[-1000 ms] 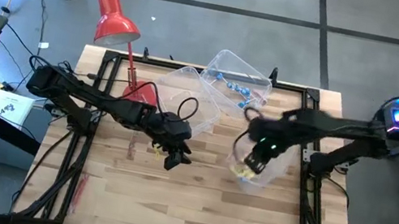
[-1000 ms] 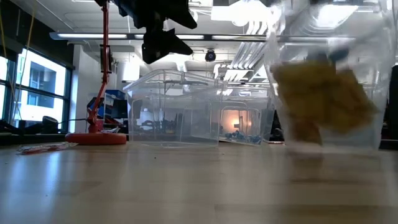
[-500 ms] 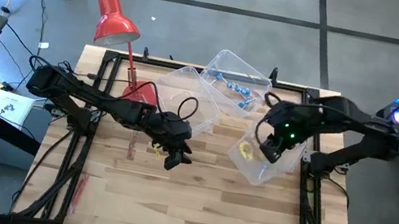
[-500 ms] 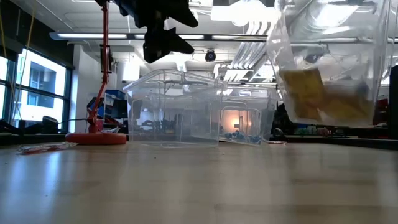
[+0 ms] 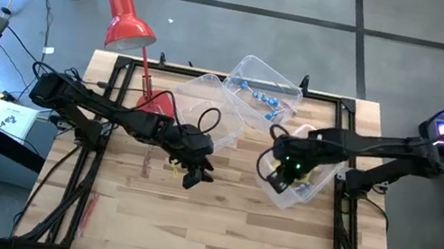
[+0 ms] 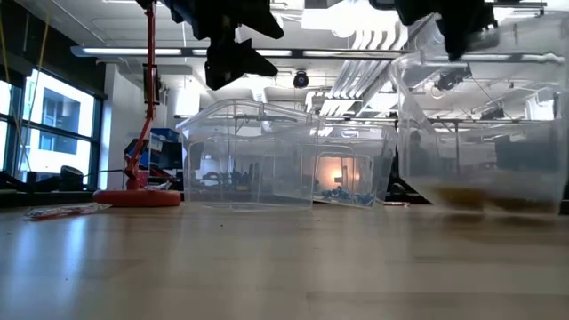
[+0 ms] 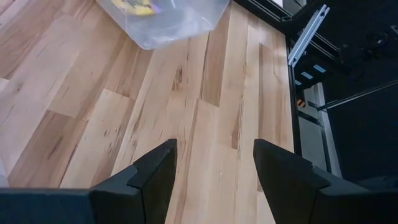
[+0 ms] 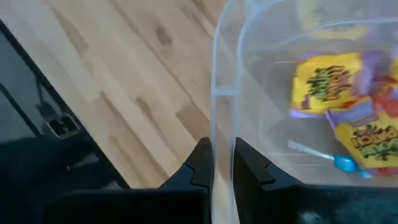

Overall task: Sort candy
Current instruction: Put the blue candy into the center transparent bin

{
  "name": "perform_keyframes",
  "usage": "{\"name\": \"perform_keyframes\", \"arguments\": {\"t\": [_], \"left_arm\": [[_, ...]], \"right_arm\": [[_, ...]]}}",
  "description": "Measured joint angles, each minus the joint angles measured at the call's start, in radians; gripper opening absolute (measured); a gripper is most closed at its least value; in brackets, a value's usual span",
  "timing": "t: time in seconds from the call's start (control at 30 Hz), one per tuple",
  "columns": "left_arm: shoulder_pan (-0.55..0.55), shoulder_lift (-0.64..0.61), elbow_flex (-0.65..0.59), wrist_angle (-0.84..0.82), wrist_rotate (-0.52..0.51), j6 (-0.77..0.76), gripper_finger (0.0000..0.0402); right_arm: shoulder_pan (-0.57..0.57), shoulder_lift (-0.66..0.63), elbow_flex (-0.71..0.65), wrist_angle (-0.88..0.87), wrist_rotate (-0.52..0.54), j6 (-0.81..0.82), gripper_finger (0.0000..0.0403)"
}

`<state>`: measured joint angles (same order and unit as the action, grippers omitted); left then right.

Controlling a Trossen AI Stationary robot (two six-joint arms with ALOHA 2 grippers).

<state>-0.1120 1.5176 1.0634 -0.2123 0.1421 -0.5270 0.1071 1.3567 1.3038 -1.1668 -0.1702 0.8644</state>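
My right gripper (image 5: 281, 170) is shut on a clear plastic bin (image 5: 298, 186) at the table's right middle. Its floor holds yellow square packets (image 8: 324, 79) and a blue-wrapped piece on a stick (image 8: 341, 163). In the low view the bin (image 6: 484, 124) is still tilted, base not yet flat on the table, with the candy (image 6: 480, 197) flat on its bottom. My left gripper (image 5: 195, 175) hangs open above the bare table centre and touches nothing. Slim red sticks (image 5: 88, 206) lie near the left edge. My right gripper (image 8: 222, 152) pinches the bin's upright side wall at its rim (image 8: 224, 112), one finger (image 8: 200, 163) outside and one inside. It comes from above, pointing down. The bin is tilted and still being lowered to the table.
Two more clear bins stand at the far side: one (image 5: 206, 108) by the lamp, one (image 5: 260, 90) holding blue-wrapped pieces (image 5: 265, 101). The red desk lamp (image 5: 129, 28) stands at the far left, its base (image 6: 138, 197) on the table. Bare wood (image 5: 212, 233) spreads across the near half.
My right gripper has lowered the lifted, tilted bin. The bin has gone from hanging clear to tilted just at the table, and the yellow packets have slid from its side down onto its floor.
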Motion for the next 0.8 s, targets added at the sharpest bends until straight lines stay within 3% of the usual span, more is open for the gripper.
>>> {"name": "perform_keyframes", "arguments": {"t": [0.2, 0.47, 0.57, 0.67, 0.8], "left_arm": [[0.0, 0.0, 0.0, 0.0, 0.0, 0.0, 0.0207], [0.0, 0.0, 0.0, 0.0, 0.0, 0.016, 0.0207], [0.0, 0.0, 0.0, 0.0, 0.0, 0.018, 0.0207], [0.0, 0.0, 0.0, 0.0, 0.0, 0.019, 0.0207], [0.0, 0.0, 0.0, 0.0, 0.0, 0.025, 0.0207]], "right_arm": [[-0.001, 0.0, -0.088, 0.076, -0.001, 0.026, 0.0037], [0.0, 0.0, -0.068, 0.144, 0.046, 0.023, 0.0175], [-0.009, 0.0, -0.03, 0.162, 0.016, -0.011, 0.0207], [-0.011, 0.0, 0.054, 0.08, -0.012, -0.056, 0.0216], [-0.011, -0.001, 0.14, -0.234, 0.08, -0.05, 0.0218]]}}
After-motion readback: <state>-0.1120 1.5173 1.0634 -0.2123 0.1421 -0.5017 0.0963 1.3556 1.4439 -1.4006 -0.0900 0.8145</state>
